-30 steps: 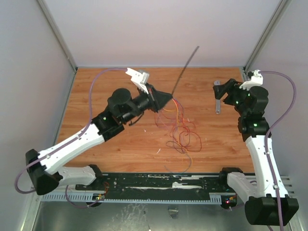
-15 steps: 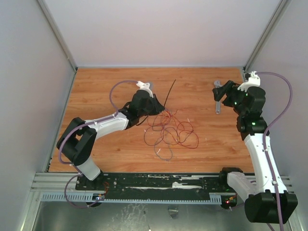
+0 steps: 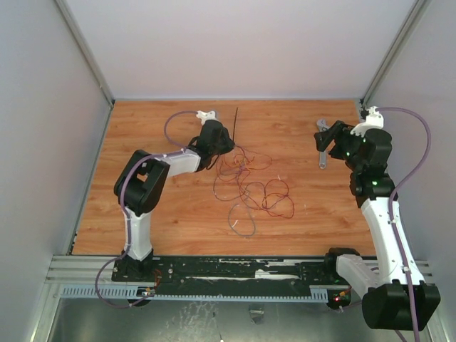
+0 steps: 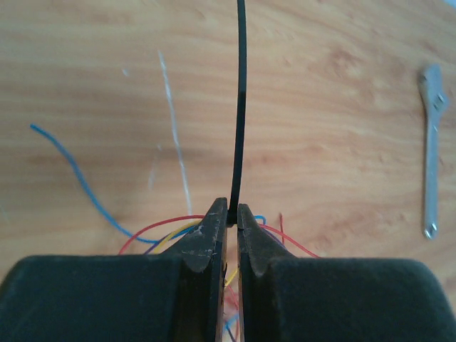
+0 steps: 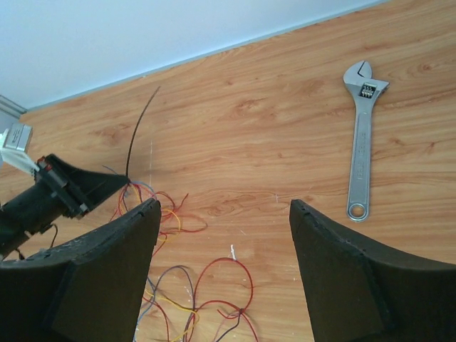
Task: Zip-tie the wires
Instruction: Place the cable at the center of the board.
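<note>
My left gripper (image 3: 228, 145) is shut on the lower end of the zip tie (image 3: 234, 121), a thin black strip pointing away toward the back wall. In the left wrist view the zip tie (image 4: 240, 107) rises from between the fingertips (image 4: 217, 217). The wires (image 4: 160, 229) run under those fingertips. The wires (image 3: 256, 191), thin red, yellow and greyish loops, spread over the table from the left gripper toward the middle. My right gripper (image 5: 224, 206) hovers open and holds nothing, above bare wood to the right of the wires (image 5: 214, 292).
A silver adjustable wrench (image 5: 361, 142) lies on the wooden table (image 3: 157, 206) at the back right, partly under my right gripper (image 3: 325, 140) in the top view. White walls close the table at the back and both sides. A lilac cable (image 3: 174, 122) loops over the left arm.
The left arm folded back and came down toward the table's back, so the wires now lie spread flat. The zip tie swung from leaning right to nearly straight. The right arm barely moved.
</note>
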Controlling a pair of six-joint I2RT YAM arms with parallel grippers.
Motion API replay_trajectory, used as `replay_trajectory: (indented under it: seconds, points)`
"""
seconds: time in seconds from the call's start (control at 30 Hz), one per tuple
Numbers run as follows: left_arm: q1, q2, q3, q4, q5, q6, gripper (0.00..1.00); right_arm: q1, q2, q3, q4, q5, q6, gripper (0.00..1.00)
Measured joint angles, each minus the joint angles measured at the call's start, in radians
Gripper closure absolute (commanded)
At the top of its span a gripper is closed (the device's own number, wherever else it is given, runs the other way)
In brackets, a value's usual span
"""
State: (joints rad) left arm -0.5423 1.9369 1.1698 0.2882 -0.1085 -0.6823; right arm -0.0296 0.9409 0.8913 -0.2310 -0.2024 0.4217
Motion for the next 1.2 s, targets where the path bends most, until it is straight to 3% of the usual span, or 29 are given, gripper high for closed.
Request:
replay_trajectory:
  seconds: [0.47,0.63,1.0,1.2]
  points:
    - [0.074,0.251,0.293,-0.059,-0.081,0.055,1.00,-0.005,0.038,-0.004,0.000,-0.001,-0.011,0.25]
    - [0.083,0.283,0.320,-0.077,-0.083,0.077,0.93,-0.006,0.051,-0.005,0.001,-0.002,-0.018,0.24]
    - [0.101,0.263,0.303,-0.111,-0.096,0.139,0.40,-0.006,0.046,-0.011,0.002,-0.003,-0.039,0.17]
    - [0.113,0.115,0.171,-0.094,-0.092,0.152,0.23,-0.015,0.025,-0.038,0.004,-0.008,-0.046,0.14]
